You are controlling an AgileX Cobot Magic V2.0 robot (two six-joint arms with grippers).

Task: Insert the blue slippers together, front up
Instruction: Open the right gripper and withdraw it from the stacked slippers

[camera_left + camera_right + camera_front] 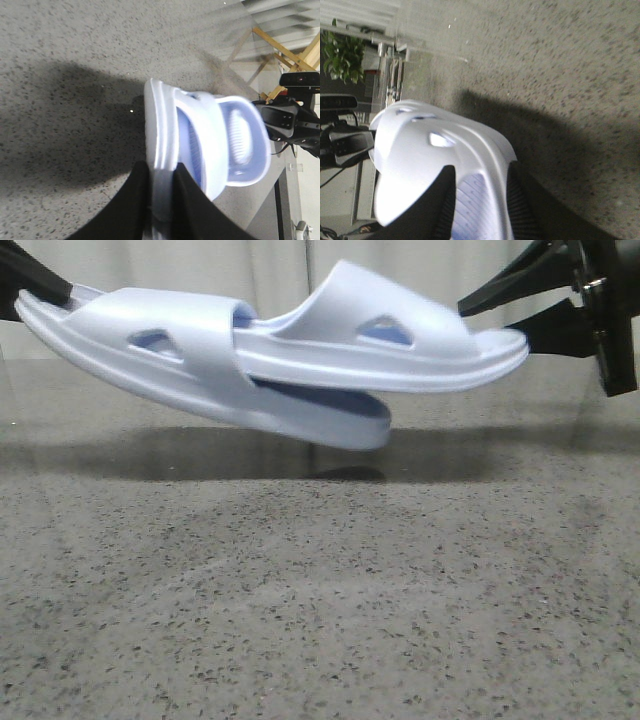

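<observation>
Left end effector [40,288]: mostly cut off by the front view's edge.
Right end effector [505,315]: body cropped at the edge.
Blue slippers [270,360]: nested part hidden beneath the strap; far toe blurred in left wrist view.

No readable text, labels, brands or numbers in any view. Slippers [270,350] show plain moulded foam, no logo visible. Table [320,620] is unmarked speckled stone. Background clutter in the wrist views is too blurred to read.
</observation>
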